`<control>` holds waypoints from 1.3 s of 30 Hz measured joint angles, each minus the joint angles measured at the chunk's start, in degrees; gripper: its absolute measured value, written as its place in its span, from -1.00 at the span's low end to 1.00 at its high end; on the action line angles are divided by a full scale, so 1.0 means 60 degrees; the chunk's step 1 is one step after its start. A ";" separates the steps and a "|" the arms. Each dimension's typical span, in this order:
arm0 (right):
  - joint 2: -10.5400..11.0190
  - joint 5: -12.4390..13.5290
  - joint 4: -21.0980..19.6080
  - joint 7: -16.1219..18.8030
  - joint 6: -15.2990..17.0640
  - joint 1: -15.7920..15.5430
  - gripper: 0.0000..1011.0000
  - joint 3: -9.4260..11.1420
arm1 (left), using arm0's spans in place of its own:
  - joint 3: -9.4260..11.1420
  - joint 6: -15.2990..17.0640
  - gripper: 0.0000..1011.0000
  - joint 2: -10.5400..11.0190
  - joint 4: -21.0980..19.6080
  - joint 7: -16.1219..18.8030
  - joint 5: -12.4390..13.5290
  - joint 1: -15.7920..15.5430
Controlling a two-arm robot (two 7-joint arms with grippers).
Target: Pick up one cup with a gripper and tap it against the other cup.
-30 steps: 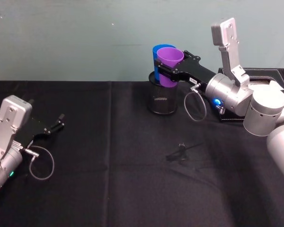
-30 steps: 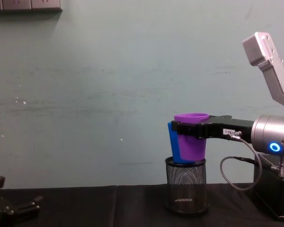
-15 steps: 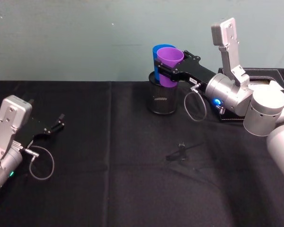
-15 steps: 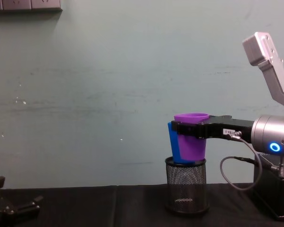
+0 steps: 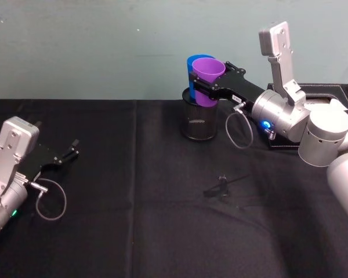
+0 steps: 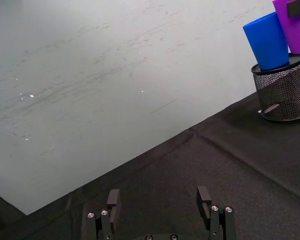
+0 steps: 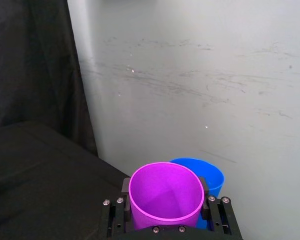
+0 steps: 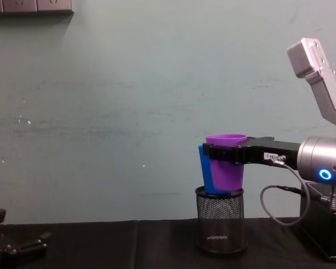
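The purple cup [image 5: 207,72] is held in the air by my right gripper [image 5: 211,79], which is shut on it just below the rim. Its base hangs at the rim of a black wire-mesh pen holder [image 5: 198,124]. The blue cup [image 5: 192,62] stands on top of that holder, directly behind the purple one, and the two sides appear to touch. From the side, the purple cup [image 8: 227,171] overlaps the blue cup [image 8: 204,168]. In the right wrist view the gripper [image 7: 165,200] clasps the purple cup [image 7: 165,197] with the blue cup [image 7: 212,176] right beyond it.
My left gripper [image 5: 69,153] is held open above the black tablecloth at the far left, its fingers [image 6: 204,196] spread apart. A black box [image 5: 287,145] sits under my right arm. A small dark object [image 5: 223,185] lies mid-table. A pale wall stands close behind the holder.
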 joint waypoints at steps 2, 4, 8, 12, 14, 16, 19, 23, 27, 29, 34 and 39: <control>0.0000 0.0000 0.0000 0.0000 0.0000 0.0000 0.49 0.0000 | 0.0000 0.0000 0.98 0.0000 0.0000 0.0000 0.0000 0.0001; 0.0000 0.0000 0.0000 0.0000 0.0000 0.0000 0.49 0.0000 | 0.0001 0.0000 0.98 0.0000 0.0000 0.0000 0.0000 0.0001; 0.0001 0.0000 0.0000 0.0000 0.0000 0.0000 0.49 0.0000 | 0.0000 0.0000 0.98 0.0000 0.0000 0.0000 0.0000 0.0000; 0.0001 0.0000 0.0000 0.0000 0.0000 0.0000 0.49 0.0000 | 0.0001 0.0000 0.98 0.0000 0.0000 0.0000 0.0000 0.0000; 0.0000 0.0000 0.0000 0.0000 0.0000 0.0000 0.49 0.0000 | 0.0000 0.0000 0.98 0.0000 0.0000 0.0000 0.0000 0.0001; 0.0000 0.0000 0.0000 0.0000 0.0000 0.0000 0.49 0.0000 | 0.0001 0.0000 0.98 0.0000 0.0000 0.0000 0.0000 0.0001; 0.0000 0.0000 0.0000 0.0000 0.0000 0.0000 0.49 0.0000 | 0.0000 0.0000 0.98 0.0001 0.0000 0.0000 0.0000 0.0000; 0.0001 0.0000 0.0000 0.0000 0.0000 0.0000 0.49 0.0000 | 0.0001 0.0000 0.98 0.0000 0.0000 0.0000 0.0000 0.0001; 0.0000 0.0000 0.0000 0.0000 0.0000 0.0000 0.49 0.0000 | 0.0001 0.0000 0.98 0.0000 0.0000 0.0000 0.0000 0.0000; 0.0000 0.0000 0.0001 0.0000 0.0000 0.0000 0.49 0.0000 | 0.0001 0.0000 0.98 0.0000 0.0000 0.0000 0.0000 0.0000; 0.0001 0.0000 0.0000 0.0000 0.0000 0.0000 0.49 0.0000 | 0.0001 0.0000 0.98 0.0000 0.0000 0.0001 0.0000 0.0001; 0.0000 0.0000 0.0000 0.0001 0.0000 0.0000 0.49 0.0000 | 0.0001 0.0000 0.98 0.0000 0.0000 0.0000 0.0000 0.0001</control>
